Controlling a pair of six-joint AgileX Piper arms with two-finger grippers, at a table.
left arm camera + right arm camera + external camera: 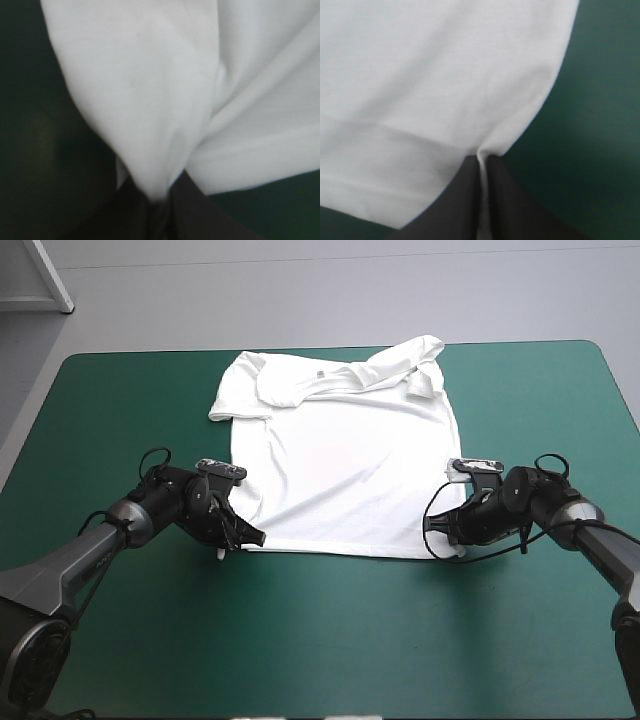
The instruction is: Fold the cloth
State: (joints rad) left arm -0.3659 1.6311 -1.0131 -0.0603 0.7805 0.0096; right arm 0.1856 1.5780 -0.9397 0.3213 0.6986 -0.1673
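the t-shirt [345, 455] lies spread flat mid-table [120, 400], sleeves seemingly tucked in; left gripper [245, 536] and right gripper [446, 530] each pinch a near hem corner, main fold not yet made.

No readable text, small grey neck label [321, 371] on T-shirt [340, 460] illegible

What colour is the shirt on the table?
The T-shirt is plain white, best seen in the high view.

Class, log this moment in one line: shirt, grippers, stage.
T-shirt: spread flat on table | left gripper: shut on near hem corner | right gripper: shut on other near corner | stage: fold not yet begun
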